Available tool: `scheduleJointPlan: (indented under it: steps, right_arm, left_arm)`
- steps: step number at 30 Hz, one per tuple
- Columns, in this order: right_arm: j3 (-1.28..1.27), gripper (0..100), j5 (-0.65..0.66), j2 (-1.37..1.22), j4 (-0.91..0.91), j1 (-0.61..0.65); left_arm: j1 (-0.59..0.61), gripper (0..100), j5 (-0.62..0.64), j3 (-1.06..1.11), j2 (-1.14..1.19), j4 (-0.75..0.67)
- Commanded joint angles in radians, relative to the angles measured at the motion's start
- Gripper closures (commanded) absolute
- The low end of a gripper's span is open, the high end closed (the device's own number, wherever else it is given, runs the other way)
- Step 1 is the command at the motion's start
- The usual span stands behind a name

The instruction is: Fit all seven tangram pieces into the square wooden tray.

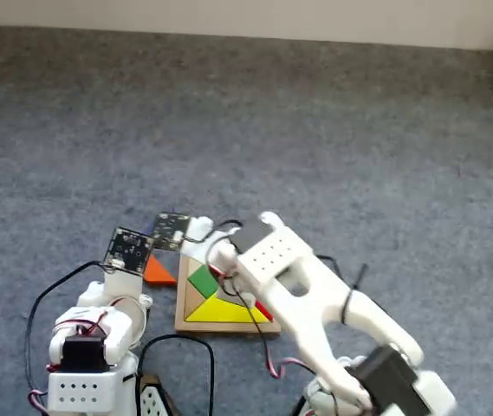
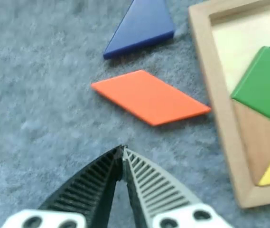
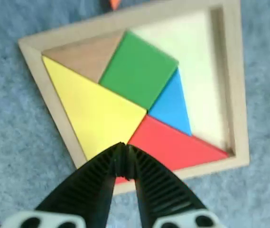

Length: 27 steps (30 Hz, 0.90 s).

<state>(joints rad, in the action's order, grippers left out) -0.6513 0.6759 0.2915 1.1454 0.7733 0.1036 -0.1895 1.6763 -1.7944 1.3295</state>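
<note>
ribbed left pincer and right pincer closed, empty; flat orange parallelogram beside wooden tray.

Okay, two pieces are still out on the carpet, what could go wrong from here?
The orange parallelogram lies flat on the carpet; the left gripper, fingers shut, might push it along instead of getting under an edge. The right gripper hangs over the red piece and yellow piece in the tray, so it could knock them askew or block the empty gap.

An indoor, carpeted room, no telling which kind: grey carpet spreads underfoot, a pale wall runs behind.
</note>
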Motion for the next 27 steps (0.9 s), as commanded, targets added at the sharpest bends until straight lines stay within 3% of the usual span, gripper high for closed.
scheduleJointPlan:
  steps: [1,6,12,24,27]
  right_arm:
    - [-0.041,99.3,-0.002,0.229,0.012,-0.056]
    - [-0.211,99.3,-0.124,0.476,0.005,-0.116]
    - [-0.403,99.3,-0.143,0.733,0.005,-0.225]
    - [-0.794,99.2,-0.318,1.333,-0.010,-0.634]
    - [-0.921,99.2,-0.319,1.506,-0.048,-0.679]
  left_arm:
    - [-0.016,99,0.008,0.019,-0.019,0.011]
    - [-0.016,99,0.008,0.019,-0.019,0.011]
    - [-0.016,99,0.008,0.019,-0.019,0.011]
    - [-0.016,99,0.008,0.019,-0.019,0.011]
    - [-0.016,99,0.008,0.019,-0.019,0.011]
